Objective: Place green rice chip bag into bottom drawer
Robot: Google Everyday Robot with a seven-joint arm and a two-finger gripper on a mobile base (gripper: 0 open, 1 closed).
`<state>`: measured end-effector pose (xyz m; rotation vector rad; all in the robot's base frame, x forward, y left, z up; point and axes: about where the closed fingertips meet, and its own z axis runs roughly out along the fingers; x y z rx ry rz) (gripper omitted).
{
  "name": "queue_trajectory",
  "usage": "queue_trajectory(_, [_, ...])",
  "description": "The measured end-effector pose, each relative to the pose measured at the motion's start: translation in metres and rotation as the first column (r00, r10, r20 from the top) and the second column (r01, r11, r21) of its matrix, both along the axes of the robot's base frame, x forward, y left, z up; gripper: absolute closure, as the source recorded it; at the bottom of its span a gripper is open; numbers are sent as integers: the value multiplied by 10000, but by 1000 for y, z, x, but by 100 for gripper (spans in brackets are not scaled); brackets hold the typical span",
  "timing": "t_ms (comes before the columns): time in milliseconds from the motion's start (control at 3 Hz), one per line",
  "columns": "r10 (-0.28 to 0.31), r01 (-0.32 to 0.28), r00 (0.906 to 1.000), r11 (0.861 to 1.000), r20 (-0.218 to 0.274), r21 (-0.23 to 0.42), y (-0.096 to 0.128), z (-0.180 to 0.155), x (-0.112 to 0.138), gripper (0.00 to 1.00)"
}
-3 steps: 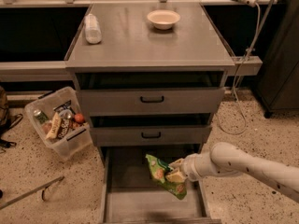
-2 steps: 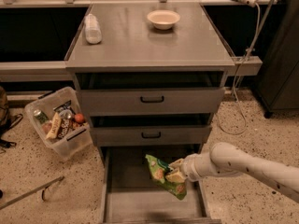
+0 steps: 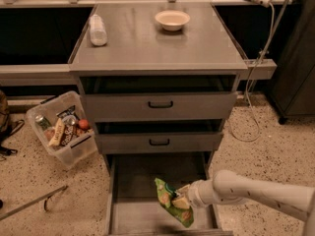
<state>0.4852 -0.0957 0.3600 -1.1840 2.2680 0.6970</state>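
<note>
The green rice chip bag (image 3: 170, 202) hangs crumpled over the open bottom drawer (image 3: 133, 181), above the right part of its grey floor. My gripper (image 3: 184, 199) comes in from the right on a white arm (image 3: 246, 191) and is shut on the bag's right edge. The bag is held above the drawer floor, apart from it. The two upper drawer fronts with black handles (image 3: 160, 104) are partly pulled out.
A white bowl (image 3: 172, 19) and a lying plastic bottle (image 3: 97, 29) sit on the cabinet top. A clear bin of snacks (image 3: 63, 128) stands on the floor at the left. A cable (image 3: 256, 102) hangs at the right. A metal rod (image 3: 34, 204) lies on the floor.
</note>
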Motion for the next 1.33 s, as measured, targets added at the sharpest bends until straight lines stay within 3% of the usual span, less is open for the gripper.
queue_trajectory(333, [-1277, 1235, 9879, 9910, -876, -521, 7, -85, -8, 100])
queue_trajectory(667, [-2406, 2339, 9669, 9688, -849, -824, 11, -145, 9, 100])
queue_trajectory(1000, [-2404, 2337, 9670, 9688, -839, -821, 11, -146, 9, 100])
queue_trajectory(1333, [-2618, 2623, 9650, 9643, 178, -374, 21, -128, 54, 100])
